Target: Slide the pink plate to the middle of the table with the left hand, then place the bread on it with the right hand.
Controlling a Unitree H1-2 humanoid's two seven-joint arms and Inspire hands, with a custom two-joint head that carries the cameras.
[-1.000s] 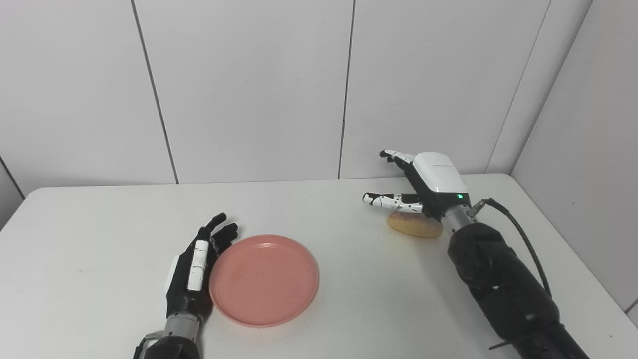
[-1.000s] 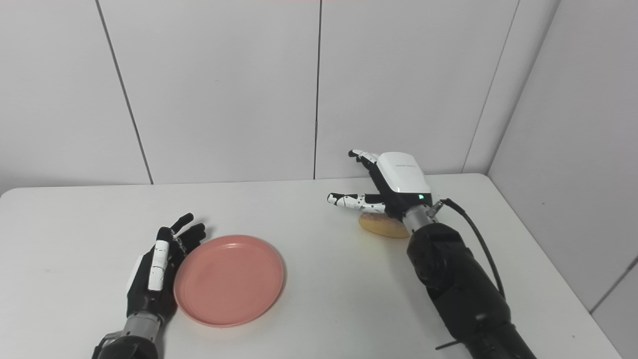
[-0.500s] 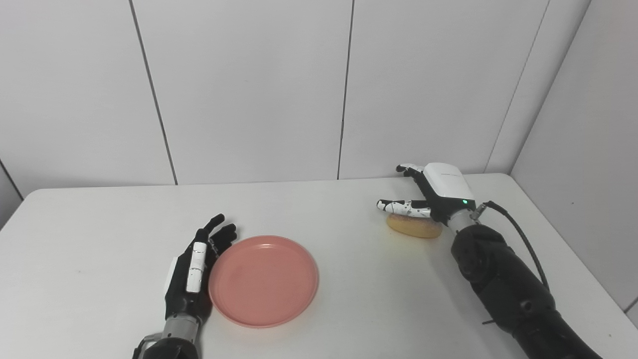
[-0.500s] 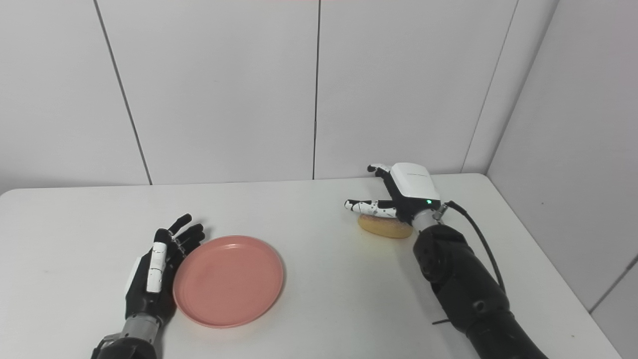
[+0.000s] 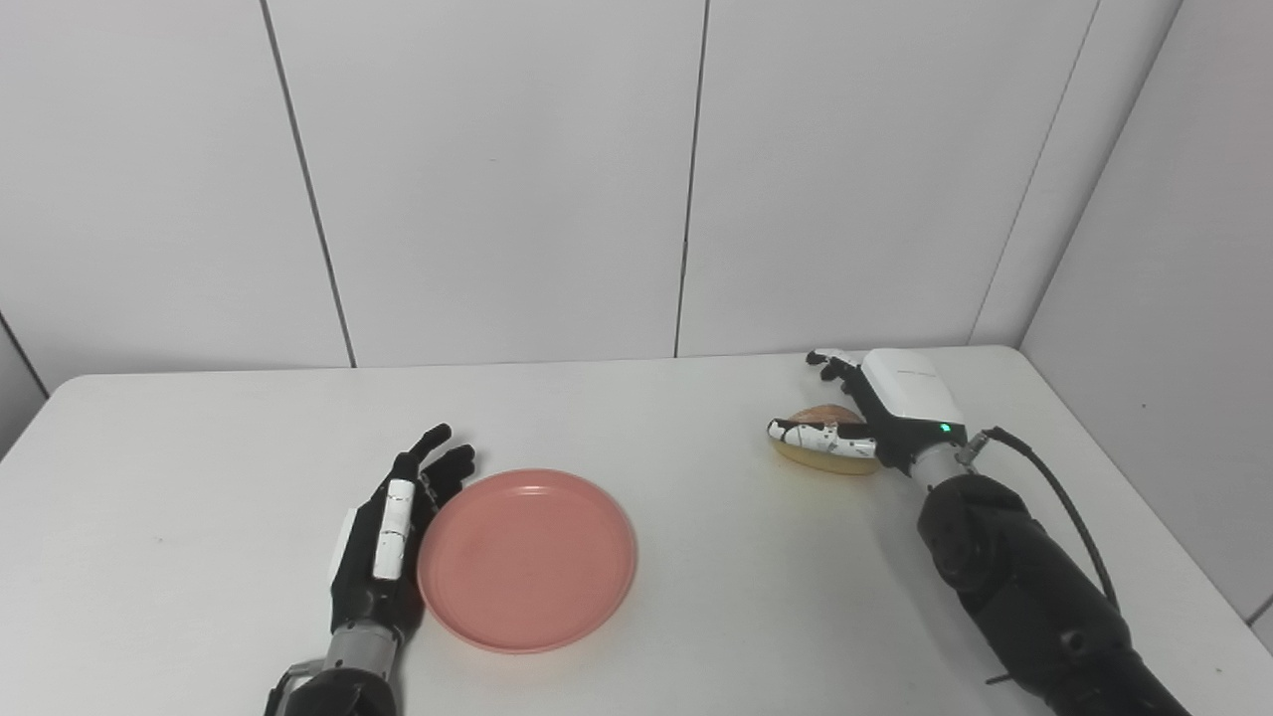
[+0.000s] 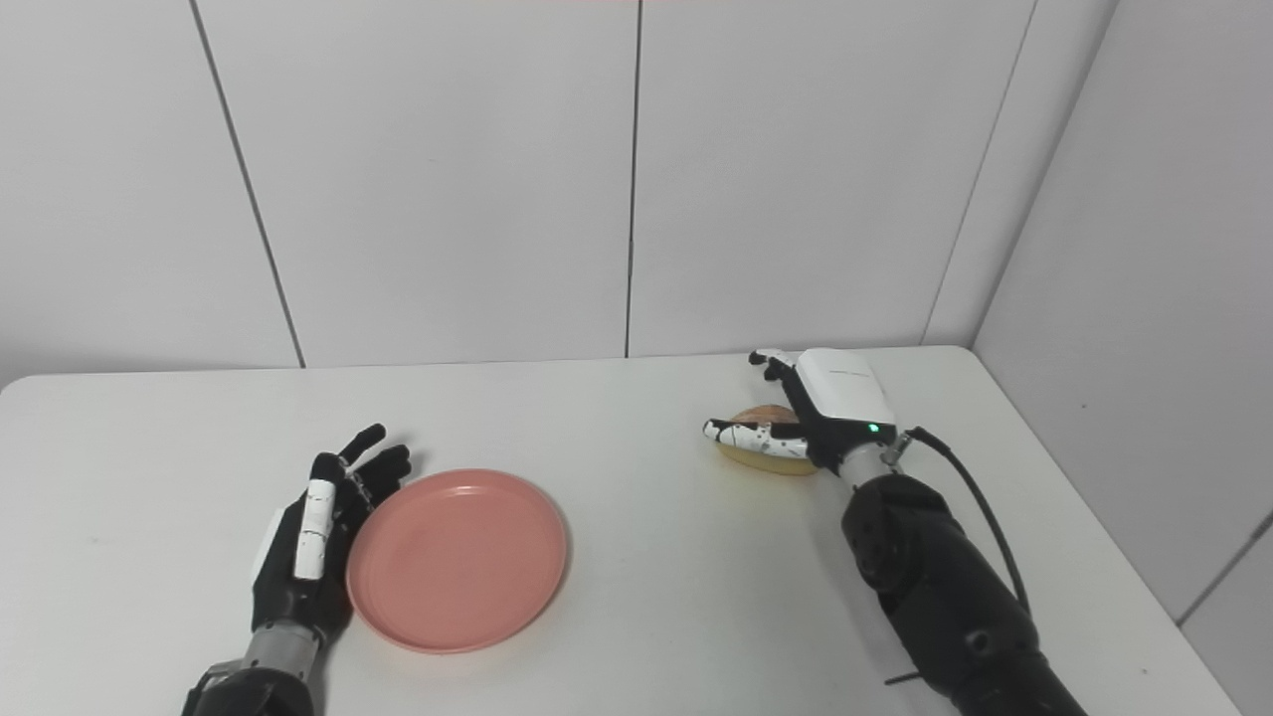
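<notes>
The left hand [image 5: 383,542] lies low on the white table [image 5: 199,477], edge-on with its thumb side up, its fingers [image 5: 438,462] straight and slightly spread, holding nothing. The pink plate [image 5: 527,560] sits flat on the table just to the inner side of this hand, its rim touching or all but touching the palm and fingers; whether there is real contact cannot be told. The plate is bare. Well apart from it, toward the far right part of the table, the right hand [image 5: 875,418] is down at the bread [image 5: 825,452], an oval, domed, golden-brown piece resting on the table. This hand comes at the bread from the arm's side: the thumb [image 5: 820,436] runs along the near edge of the bread, while the other fingers [image 5: 830,360] reach past its far side, so the bread sits between thumb and fingers under the palm. The fingers stand apart and are not drawn tight on it, and the bread lies on the table, so the hand brackets it without gripping. The black forearm [image 5: 1024,587] with its cable [image 5: 1064,502] leads from the hand to the lower right edge.
</notes>
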